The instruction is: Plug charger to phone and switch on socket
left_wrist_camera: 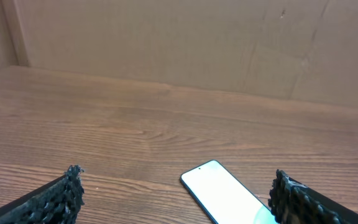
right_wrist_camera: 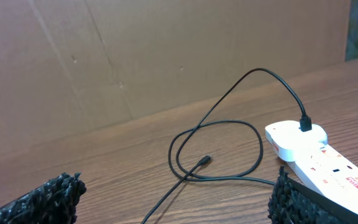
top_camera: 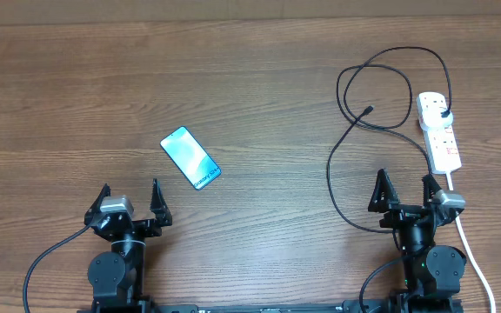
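The phone [top_camera: 190, 157] lies face up on the table, its light blue screen angled, just ahead and right of my left gripper [top_camera: 130, 199], which stands open and empty. In the left wrist view the phone [left_wrist_camera: 225, 191] sits between the fingertips' line, nearer the right one. The charger cable [top_camera: 355, 122] loops across the right side; its connector tip [top_camera: 369, 109] lies free on the wood and its plug [top_camera: 443, 112] sits in the socket [top_camera: 439, 130]. My right gripper [top_camera: 404, 190] is open, empty, short of the loop. The right wrist view shows the tip [right_wrist_camera: 205, 160] and socket [right_wrist_camera: 316, 158].
A thick white cord [top_camera: 475, 256] runs from the socket toward the front edge past my right arm. A brown cardboard wall [left_wrist_camera: 179, 43] stands along the table's far side. Bare wooden tabletop [top_camera: 259, 78] lies between the phone and the cable.
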Controlling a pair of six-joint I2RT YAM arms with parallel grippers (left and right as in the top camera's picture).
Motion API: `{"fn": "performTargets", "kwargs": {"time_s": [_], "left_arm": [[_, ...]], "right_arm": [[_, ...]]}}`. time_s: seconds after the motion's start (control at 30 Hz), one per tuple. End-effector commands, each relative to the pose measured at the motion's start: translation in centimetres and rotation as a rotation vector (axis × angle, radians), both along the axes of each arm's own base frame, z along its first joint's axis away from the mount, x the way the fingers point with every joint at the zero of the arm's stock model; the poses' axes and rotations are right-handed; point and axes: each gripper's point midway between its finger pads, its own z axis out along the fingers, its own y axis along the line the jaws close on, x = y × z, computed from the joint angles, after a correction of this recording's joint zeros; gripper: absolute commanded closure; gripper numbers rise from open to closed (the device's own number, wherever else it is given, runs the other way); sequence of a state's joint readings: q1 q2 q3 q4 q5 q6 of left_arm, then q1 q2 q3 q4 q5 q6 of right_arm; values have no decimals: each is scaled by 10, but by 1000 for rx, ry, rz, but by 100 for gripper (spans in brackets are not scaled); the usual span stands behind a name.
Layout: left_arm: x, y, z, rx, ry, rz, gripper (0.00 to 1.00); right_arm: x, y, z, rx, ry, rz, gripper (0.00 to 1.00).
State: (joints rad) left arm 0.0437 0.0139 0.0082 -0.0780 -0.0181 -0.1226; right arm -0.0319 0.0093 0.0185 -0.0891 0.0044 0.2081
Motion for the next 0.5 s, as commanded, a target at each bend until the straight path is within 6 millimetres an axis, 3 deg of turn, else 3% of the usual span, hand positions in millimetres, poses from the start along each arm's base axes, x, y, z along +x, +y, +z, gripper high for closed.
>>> {"fn": "performTargets", "kwargs": {"time_s": [0.0, 0.47], "left_arm": [[-1, -6, 15, 17, -31, -39, 0], [-3, -8, 18, -18, -26, -46, 0]], "right_arm": [[0, 0, -3, -7, 0, 0, 0], [0, 0, -3, -7, 0, 0, 0]]}}
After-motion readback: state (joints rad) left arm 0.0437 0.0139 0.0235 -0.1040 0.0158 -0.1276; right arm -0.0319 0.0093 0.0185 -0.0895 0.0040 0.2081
